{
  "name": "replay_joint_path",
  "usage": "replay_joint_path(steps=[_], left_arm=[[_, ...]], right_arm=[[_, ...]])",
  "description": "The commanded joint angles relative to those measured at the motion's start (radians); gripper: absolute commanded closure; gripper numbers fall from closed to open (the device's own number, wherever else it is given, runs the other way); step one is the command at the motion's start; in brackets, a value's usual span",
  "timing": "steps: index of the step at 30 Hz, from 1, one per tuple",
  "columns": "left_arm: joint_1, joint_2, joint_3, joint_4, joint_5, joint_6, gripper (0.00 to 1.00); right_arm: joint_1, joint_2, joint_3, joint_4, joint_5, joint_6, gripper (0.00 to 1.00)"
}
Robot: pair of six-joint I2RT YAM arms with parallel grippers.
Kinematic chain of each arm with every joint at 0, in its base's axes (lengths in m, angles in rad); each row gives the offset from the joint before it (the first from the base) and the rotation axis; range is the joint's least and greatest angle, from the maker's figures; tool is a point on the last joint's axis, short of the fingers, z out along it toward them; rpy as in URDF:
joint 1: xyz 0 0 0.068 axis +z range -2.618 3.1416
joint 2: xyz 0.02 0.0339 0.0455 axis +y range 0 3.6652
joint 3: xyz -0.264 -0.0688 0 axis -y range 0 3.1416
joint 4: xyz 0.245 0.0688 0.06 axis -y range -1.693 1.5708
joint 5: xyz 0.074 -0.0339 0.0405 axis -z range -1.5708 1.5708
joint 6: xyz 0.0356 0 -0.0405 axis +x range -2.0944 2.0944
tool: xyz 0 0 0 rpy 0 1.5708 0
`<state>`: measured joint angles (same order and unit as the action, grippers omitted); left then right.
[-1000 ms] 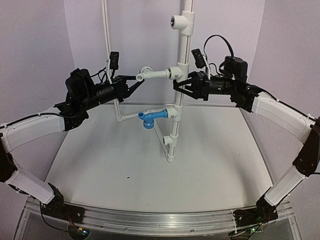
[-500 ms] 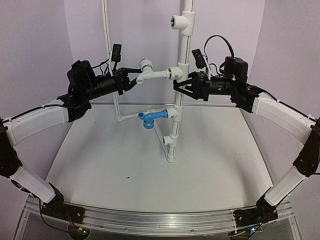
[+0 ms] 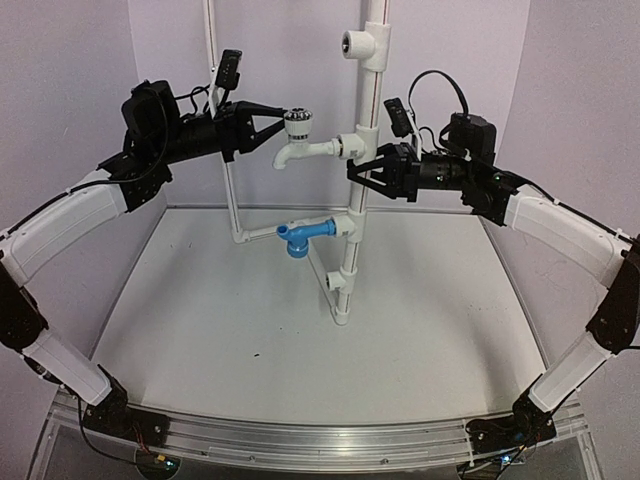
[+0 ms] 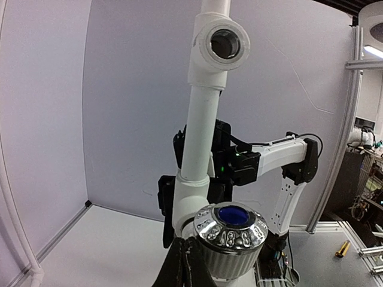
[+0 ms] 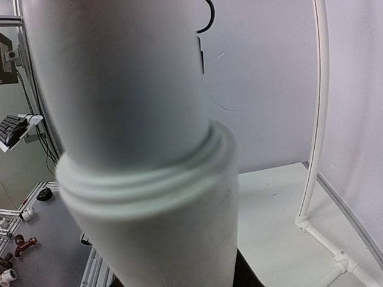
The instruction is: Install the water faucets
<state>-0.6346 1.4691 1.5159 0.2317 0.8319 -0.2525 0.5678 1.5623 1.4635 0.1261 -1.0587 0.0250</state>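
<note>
Above the counter (image 3: 300, 345), from the top camera, the white faucet (image 3: 320, 150) sits in a tee on the upright pipe (image 3: 373, 95), with its spout down and its chrome knob (image 3: 295, 122) on top. The left claw (image 3: 272, 124) is closed to a point and touches the knob's side; I cannot tell whether it pinches anything. The right claw (image 3: 362, 178) is clamped narrow around the pipe just under that tee. The blue faucet (image 3: 303, 234) is mounted lower down, and the top tee (image 3: 362, 42) stands open.

From the left wrist, the knob fills the bottom edge and the closed fingers (image 4: 182, 269) press at its left flank.

From the right wrist, only the blurred pipe shows, very close; the fingers are hidden.

This looks like the final seating of the white faucet. Hold the pipe firmly against twisting, stop with the spout straight down, and push gently, since the knob may spin on its own.
</note>
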Motion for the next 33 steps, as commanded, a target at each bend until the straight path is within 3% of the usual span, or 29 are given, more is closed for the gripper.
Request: replay_joint_path(steps=[1, 6, 15, 24, 33], left_arm=[[-0.003, 0.009, 0.092, -0.093, 0.104, 0.044, 1.00], [-0.047, 0.008, 0.151, -0.306, 0.102, 0.183, 1.00], [-0.118, -0.022, 0.139, -0.446, 0.045, 0.286, 1.00], [-0.141, -0.084, -0.008, -0.426, -0.064, 0.283, 1.00], [-0.141, -0.124, -0.169, -0.271, -0.153, 0.219, 0.99]], right_arm=[[-0.006, -0.001, -0.013, -0.126, 0.023, 0.153, 1.00], [-0.007, 0.014, 0.006, -0.126, 0.042, 0.177, 1.00], [-0.009, 0.035, 0.035, -0.126, 0.049, 0.197, 1.00], [-0.012, 0.041, 0.047, -0.126, 0.041, 0.206, 1.00], [-0.016, 0.039, 0.049, -0.126, 0.031, 0.205, 1.00]])
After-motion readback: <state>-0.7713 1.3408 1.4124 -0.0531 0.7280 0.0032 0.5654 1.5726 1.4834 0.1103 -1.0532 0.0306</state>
